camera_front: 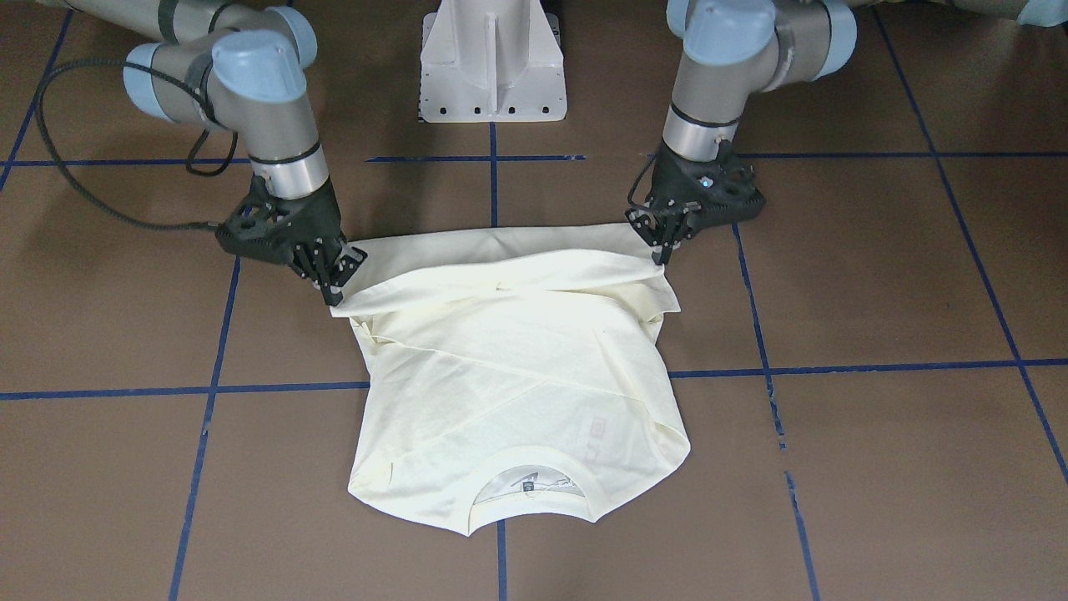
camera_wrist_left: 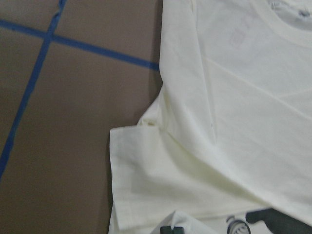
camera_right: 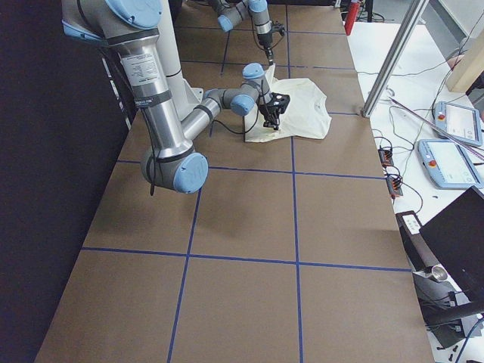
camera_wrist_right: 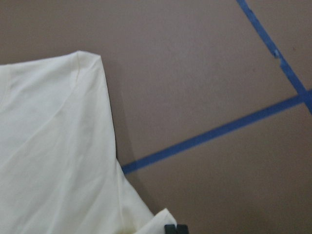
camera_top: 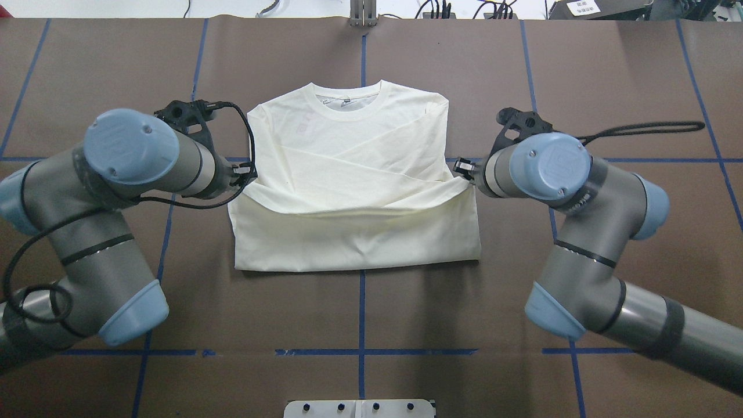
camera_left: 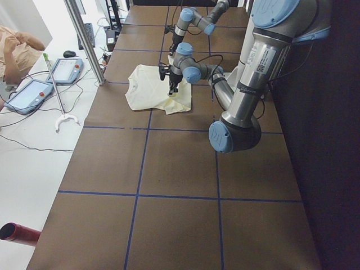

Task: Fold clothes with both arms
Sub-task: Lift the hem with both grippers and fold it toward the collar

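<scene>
T-shirt lies plain side up on the bench, its collar away from the robot. The left gripper and right gripper each pinch one end of the lifted hem, which stretches crosswise between them. The collar lies straight ahead, about equally near both, so I judge the fold should travel forward.

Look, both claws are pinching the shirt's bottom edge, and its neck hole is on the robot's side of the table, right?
No. The left claw and right claw pinch the bottom edge of the shirt, but the neck hole lies on the side of the table away from the robot's white base. The overhead view shows it.
</scene>
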`<move>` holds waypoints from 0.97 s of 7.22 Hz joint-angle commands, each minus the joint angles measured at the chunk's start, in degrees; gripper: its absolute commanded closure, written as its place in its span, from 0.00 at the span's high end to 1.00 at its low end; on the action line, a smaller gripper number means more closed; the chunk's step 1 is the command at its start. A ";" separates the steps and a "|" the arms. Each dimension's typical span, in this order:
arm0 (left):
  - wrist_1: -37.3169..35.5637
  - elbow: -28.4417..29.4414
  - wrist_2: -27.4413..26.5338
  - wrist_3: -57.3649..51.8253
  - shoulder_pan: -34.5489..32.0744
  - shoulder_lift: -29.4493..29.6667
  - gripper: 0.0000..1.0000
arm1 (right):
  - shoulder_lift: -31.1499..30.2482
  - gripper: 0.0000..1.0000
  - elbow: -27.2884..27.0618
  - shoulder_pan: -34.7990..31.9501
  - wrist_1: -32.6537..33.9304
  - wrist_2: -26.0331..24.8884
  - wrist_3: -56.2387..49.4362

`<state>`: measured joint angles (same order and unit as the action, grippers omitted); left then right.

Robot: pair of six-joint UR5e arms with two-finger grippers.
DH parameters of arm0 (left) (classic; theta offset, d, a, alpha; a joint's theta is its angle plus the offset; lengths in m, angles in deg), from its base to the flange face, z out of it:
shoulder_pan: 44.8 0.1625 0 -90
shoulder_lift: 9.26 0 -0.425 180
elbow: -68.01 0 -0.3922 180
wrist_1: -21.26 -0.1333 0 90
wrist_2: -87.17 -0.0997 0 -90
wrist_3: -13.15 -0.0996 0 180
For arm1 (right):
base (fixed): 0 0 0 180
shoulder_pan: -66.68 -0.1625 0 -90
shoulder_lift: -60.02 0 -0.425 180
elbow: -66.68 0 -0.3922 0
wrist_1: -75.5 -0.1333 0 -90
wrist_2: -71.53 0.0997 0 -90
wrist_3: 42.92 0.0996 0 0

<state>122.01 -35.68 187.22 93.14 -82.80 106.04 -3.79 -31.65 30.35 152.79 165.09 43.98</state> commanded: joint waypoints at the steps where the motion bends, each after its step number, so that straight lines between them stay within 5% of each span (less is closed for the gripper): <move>1: 14.87 16.09 -0.12 -2.11 -5.23 3.77 0.00 | 12.42 0.00 16.44 -5.66 -0.21 0.92 -3.57; 3: 20.59 23.77 -0.47 -2.56 -6.29 6.16 0.00 | 18.08 0.00 27.87 -7.61 -7.10 1.97 -5.67; 5: 22.48 24.32 -1.17 -2.65 -6.64 6.25 0.00 | 21.69 0.00 34.32 -8.14 -10.93 1.97 -5.77; 6: 25.44 26.07 -1.70 -2.56 -6.56 6.51 0.14 | 21.71 0.00 34.61 -8.05 -11.02 1.71 -5.86; 7: 27.55 26.17 -1.70 -2.56 -6.73 6.51 0.22 | 21.80 0.12 34.35 -7.97 -11.02 1.54 -5.69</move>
<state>146.93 -10.22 185.76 90.57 -89.40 112.45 17.61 2.30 22.34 142.03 166.84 38.22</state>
